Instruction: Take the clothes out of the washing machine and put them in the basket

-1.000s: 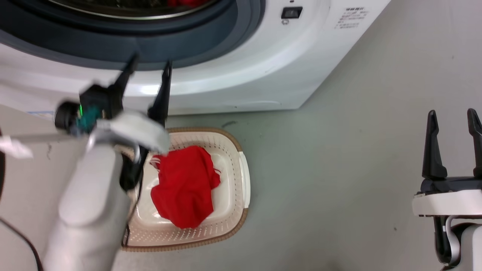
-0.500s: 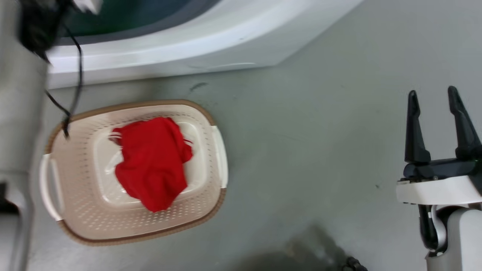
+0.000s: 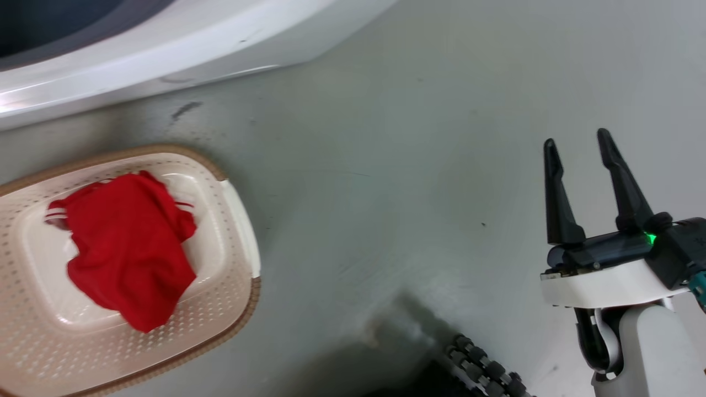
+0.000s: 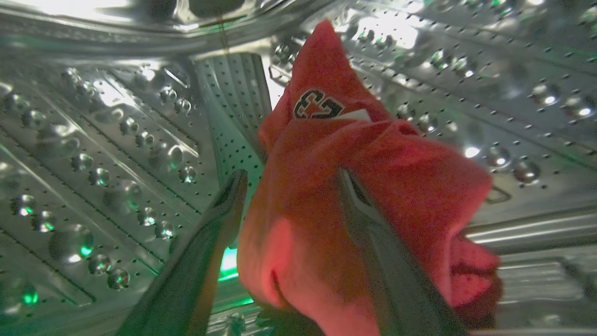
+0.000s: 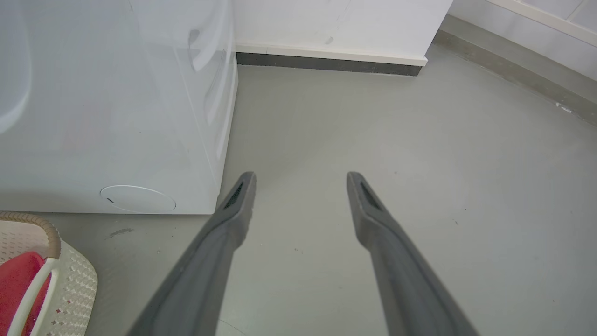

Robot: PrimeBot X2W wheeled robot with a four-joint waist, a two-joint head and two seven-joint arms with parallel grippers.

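Observation:
Inside the washing machine's shiny perforated drum (image 4: 93,154) lies a bright red garment (image 4: 303,219) with a black-and-white emblem. My left gripper (image 4: 290,179) is open, its two fingers straddling that garment. In the head view the cream basket (image 3: 242,309) with its brown rim sits on the floor at the lower left, holding another red garment (image 3: 127,248). The washing machine's white front (image 3: 165,49) runs along the top left. My right gripper (image 3: 576,140) hangs open over bare floor at the lower right, holding nothing. The right wrist view has the right gripper (image 5: 301,176), the machine (image 5: 107,116) and the basket (image 5: 70,280).
Grey floor (image 3: 386,165) stretches between the basket and my right arm. A dark ribbed part of my base (image 3: 485,369) shows at the bottom edge. A white wall with a dark skirting (image 5: 326,63) stands behind the machine.
The head camera has swung, so basket and machine slid to the left of the picture. My left arm reached through the door ring and left the head view. The right gripper stays open.

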